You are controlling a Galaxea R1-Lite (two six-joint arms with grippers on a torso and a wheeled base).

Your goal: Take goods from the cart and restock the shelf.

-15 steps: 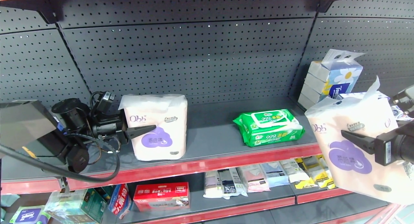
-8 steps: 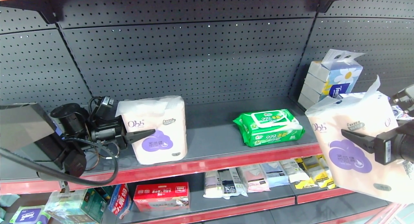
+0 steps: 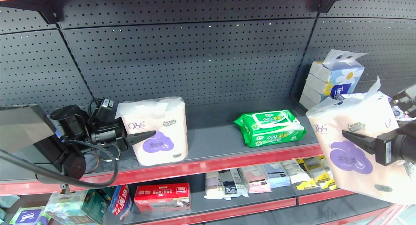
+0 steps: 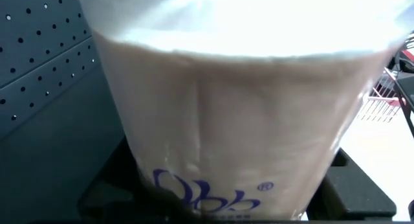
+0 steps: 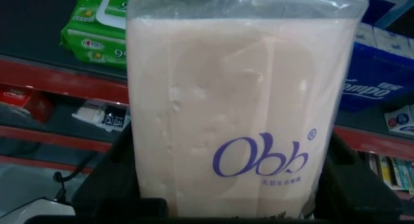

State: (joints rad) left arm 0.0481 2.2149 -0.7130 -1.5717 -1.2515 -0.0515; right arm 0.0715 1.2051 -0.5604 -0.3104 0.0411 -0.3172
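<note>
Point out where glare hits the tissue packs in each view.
Left wrist view: top of the left pack blown out white. Right wrist view: mild sheen on the right pack's plastic top. Head view: even light, gloss on the red shelf edge.

I note a dark perforated back panel [image 3: 195, 56] behind the grey shelf [image 3: 211, 134], which has a red front edge [image 3: 227, 165].

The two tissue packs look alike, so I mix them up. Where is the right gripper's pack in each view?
Head view: held pack at the right edge.
Right wrist view: held pack in the middle, close up.
Left wrist view: that one is the twin pack.
Shared landmark: green wipes pack, head and right wrist views.
</note>
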